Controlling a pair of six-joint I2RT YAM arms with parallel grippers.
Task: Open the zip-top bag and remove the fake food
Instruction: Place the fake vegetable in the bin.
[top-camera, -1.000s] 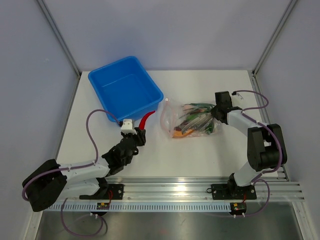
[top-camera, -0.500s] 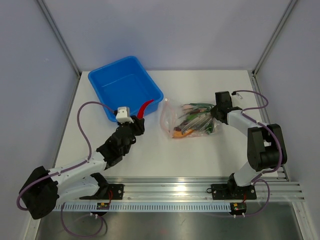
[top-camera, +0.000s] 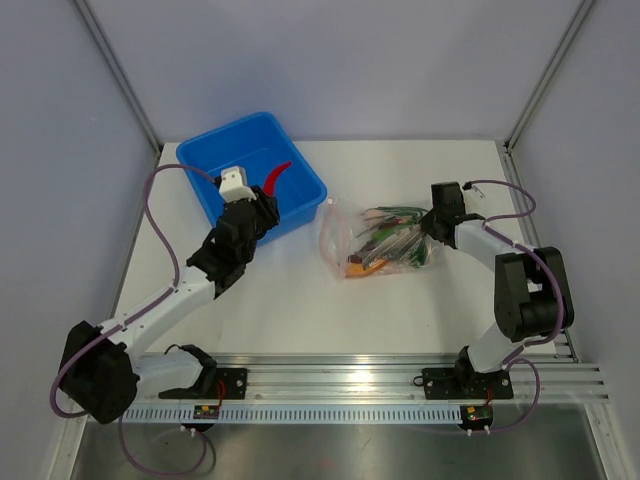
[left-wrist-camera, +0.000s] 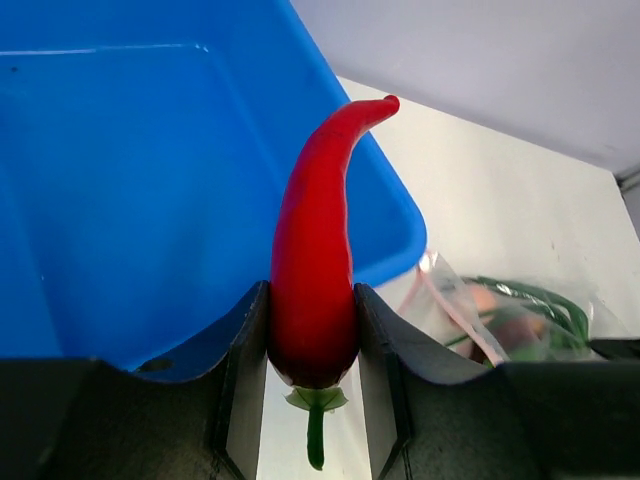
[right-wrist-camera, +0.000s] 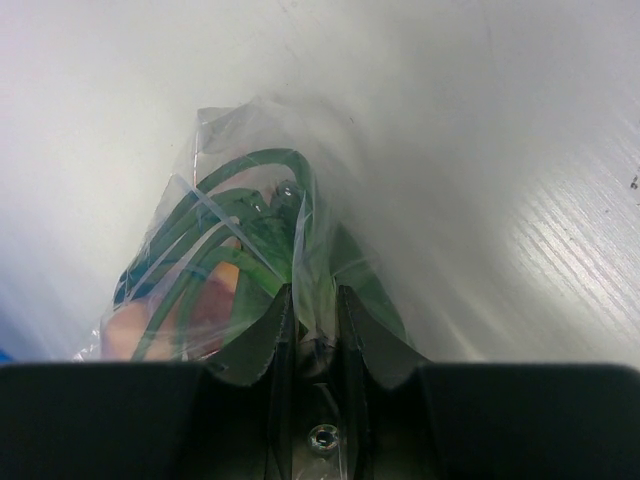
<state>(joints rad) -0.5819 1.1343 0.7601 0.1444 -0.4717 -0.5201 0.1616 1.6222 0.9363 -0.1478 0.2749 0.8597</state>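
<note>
Left gripper (left-wrist-camera: 312, 335): clamped on red chili (left-wrist-camera: 318, 250), above blue tub's (top-camera: 210, 165) near rim.
Right gripper (right-wrist-camera: 313, 310): pinched on zip-top bag's (top-camera: 338, 238) right edge.
Bag: flat on table (top-camera: 400, 300), just beside tub's corner, other fake food (top-camera: 385, 245) inside.

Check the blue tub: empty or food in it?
Empty where visible: the blue tub shows a bare floor; the red chili sits clamped in the left pincer above it.

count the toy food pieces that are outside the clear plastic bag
1: the red plastic chili, clamped in the left gripper above the blue plastic tub. Others under the clear zip-top bag may be hidden.
</note>
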